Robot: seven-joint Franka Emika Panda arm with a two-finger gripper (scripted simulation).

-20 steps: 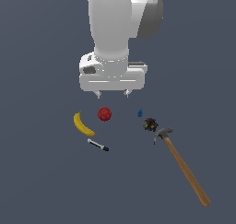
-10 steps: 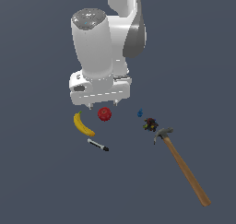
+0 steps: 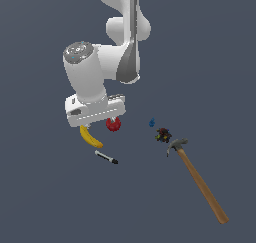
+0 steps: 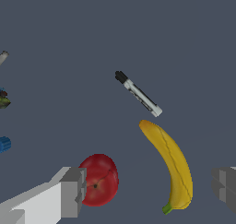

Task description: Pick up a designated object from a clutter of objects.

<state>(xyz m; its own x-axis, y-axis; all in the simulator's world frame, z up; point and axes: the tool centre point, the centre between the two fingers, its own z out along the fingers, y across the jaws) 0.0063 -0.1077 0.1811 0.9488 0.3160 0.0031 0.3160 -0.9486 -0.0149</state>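
Observation:
The yellow banana [image 3: 90, 137] [image 4: 171, 165] lies on the dark floor, its green stem tip toward the wrist camera. My gripper [image 3: 99, 123] [image 4: 147, 191] hovers above it, open and holding nothing; in the wrist view the banana lies between the two grey fingers [image 4: 71, 191], closer to the other one, and touches neither. The red apple [image 3: 113, 124] [image 4: 98, 179] sits right beside the finger farther from the banana. A black-and-white marker [image 3: 106, 157] [image 4: 138, 94] lies just beyond the banana. In the exterior view the hand hides the banana's upper end.
Toward the exterior view's right lie a tiny blue piece [image 3: 152, 122] [image 4: 4, 144], a small dark lump [image 3: 163, 134] [image 4: 3, 100] and a long wooden-handled hammer [image 3: 200, 182], head near the lump.
The arm has swung toward the exterior view's left and come lower, from above the apple to over the banana. The objects have not moved.

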